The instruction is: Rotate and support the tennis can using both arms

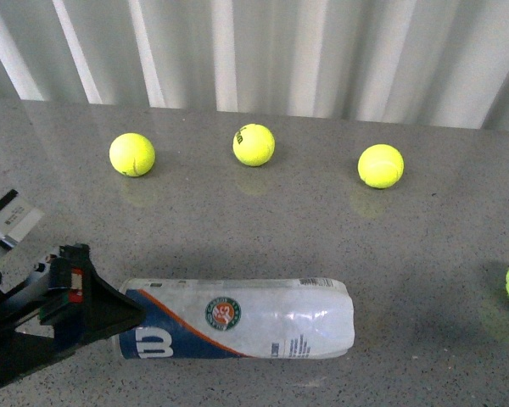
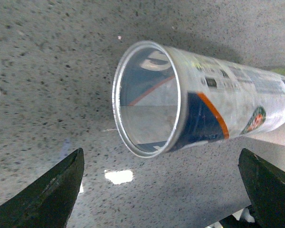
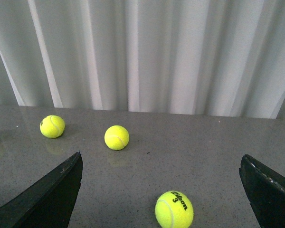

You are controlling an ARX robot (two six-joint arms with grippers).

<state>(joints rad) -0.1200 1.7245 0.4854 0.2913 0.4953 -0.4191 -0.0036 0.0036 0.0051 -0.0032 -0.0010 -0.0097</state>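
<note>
The can (image 1: 237, 318) lies on its side on the tabletop (image 1: 424, 246), lower centre of the front frame, with its open mouth toward the left edge and its closed base toward the right. It looks empty. The balls (image 1: 254, 144) are loose: three in a row across the upper half and one at the right edge.

My left claw (image 2: 160, 159) sits at lower left of the front frame, spread wide and aimed straight at the mouth. Its wrist view looks down the bore, with a finger (image 2: 47, 190) out to each side, and neither touches the rim as far as I can tell. I judge it is lined up this way to take the open end and turn the can.

My right claw (image 3: 160, 156) is spread too and pinches nothing. It is out of the front frame and faces the curtain (image 3: 156, 52) and balls, not the can. It has to reach the base to give support, since the can will likely roll easily.
</note>
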